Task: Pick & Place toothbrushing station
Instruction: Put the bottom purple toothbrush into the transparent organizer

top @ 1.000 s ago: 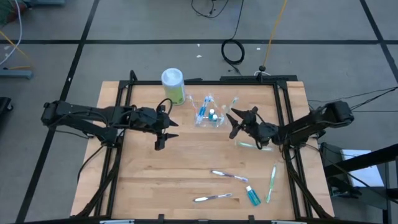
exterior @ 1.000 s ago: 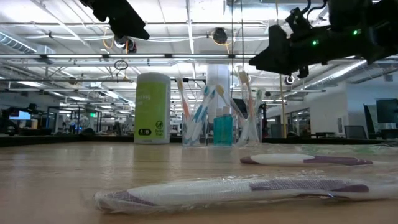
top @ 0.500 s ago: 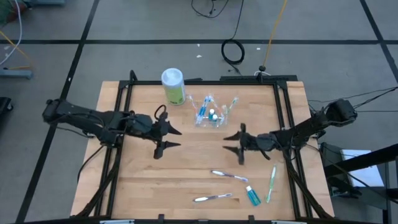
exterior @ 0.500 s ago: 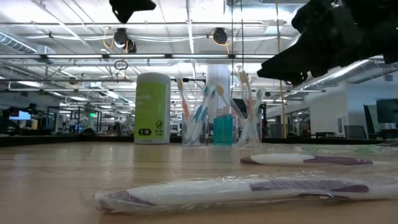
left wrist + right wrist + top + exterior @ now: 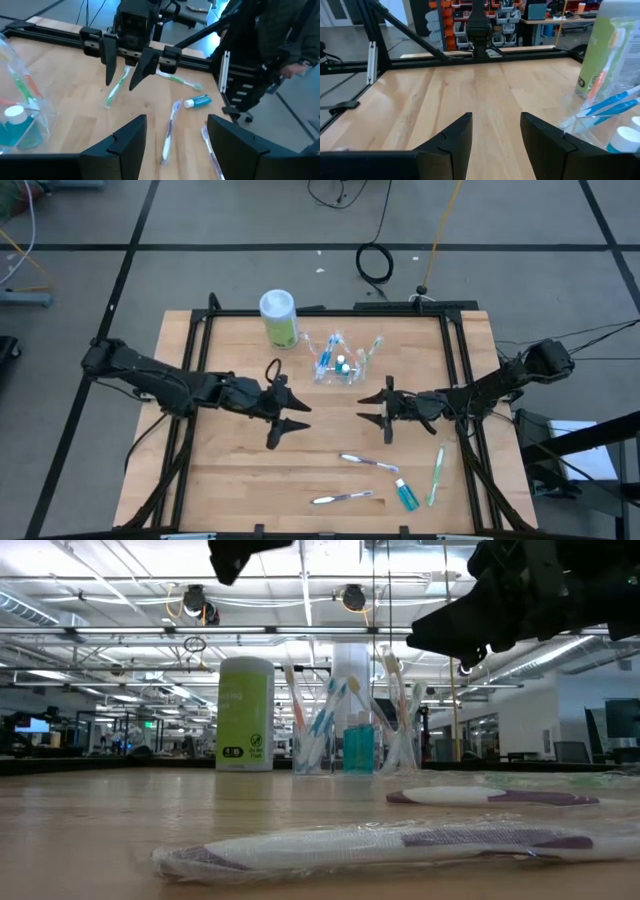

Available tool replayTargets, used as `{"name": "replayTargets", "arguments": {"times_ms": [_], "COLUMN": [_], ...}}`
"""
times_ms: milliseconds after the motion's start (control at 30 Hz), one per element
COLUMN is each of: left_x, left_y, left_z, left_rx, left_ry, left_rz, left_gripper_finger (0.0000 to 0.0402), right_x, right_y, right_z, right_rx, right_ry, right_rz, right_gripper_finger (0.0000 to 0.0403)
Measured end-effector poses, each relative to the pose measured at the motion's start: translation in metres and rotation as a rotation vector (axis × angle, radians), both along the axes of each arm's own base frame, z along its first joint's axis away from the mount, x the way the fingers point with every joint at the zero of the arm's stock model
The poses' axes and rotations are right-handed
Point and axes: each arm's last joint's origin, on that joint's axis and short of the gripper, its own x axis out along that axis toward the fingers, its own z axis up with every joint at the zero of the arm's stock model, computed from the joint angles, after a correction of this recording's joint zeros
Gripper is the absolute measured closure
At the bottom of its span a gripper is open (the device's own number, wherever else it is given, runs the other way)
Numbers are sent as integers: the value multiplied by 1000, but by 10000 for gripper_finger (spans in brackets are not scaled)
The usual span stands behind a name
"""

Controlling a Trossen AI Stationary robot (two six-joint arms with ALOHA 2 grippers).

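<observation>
The clear cup (image 5: 338, 362) stands at the table's far middle with toothbrushes and blue white-capped tubes upright in it. Loose on the wood lie two wrapped purple toothbrushes (image 5: 368, 462) (image 5: 342, 498), a green one (image 5: 437, 470) and a blue tube (image 5: 406, 494). Another green toothbrush (image 5: 115, 92) lies below my right gripper's fingers. My left gripper (image 5: 293, 418) hovers open left of centre, pointing toward the table's right. My right gripper (image 5: 377, 408) hovers open right of centre, facing it. Both are empty.
A green canister with a white lid (image 5: 279, 318) stands left of the cup. A black frame (image 5: 200, 340) runs along the table's sides and far edge. Bare wood (image 5: 330, 415) lies between the two grippers. A person shows beyond the table (image 5: 280, 30).
My left gripper has travelled toward the table's right and a little toward the near edge. My right gripper has drawn back from the cup toward the near edge and swung round from facing the cup to facing the table's left.
</observation>
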Motion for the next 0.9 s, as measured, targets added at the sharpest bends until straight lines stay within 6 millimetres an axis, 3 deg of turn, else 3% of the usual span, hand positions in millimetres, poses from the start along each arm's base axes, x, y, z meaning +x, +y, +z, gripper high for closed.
{"name": "replayTargets", "arguments": {"times_ms": [200, 433, 700, 900], "left_x": [24, 54, 107, 142], "left_y": [-6, -24, -72, -107], "left_z": [-18, -29, -31, -50], "left_rx": [64, -34, 16, 49], "left_ry": [-50, -169, 70, 241], "left_rz": [-49, -163, -234, -237], "left_gripper_finger": [185, 185, 186, 186], "right_x": [0, 0, 0, 1], "right_y": [0, 0, -2, -5], "right_z": [0, -1, -1, -3], "right_rx": [0, -10, -14, 12], "right_ry": [0, 9, 10, 26], "right_rz": [0, 1, -35, -53], "right_gripper_finger": [245, 246, 247, 248]}}
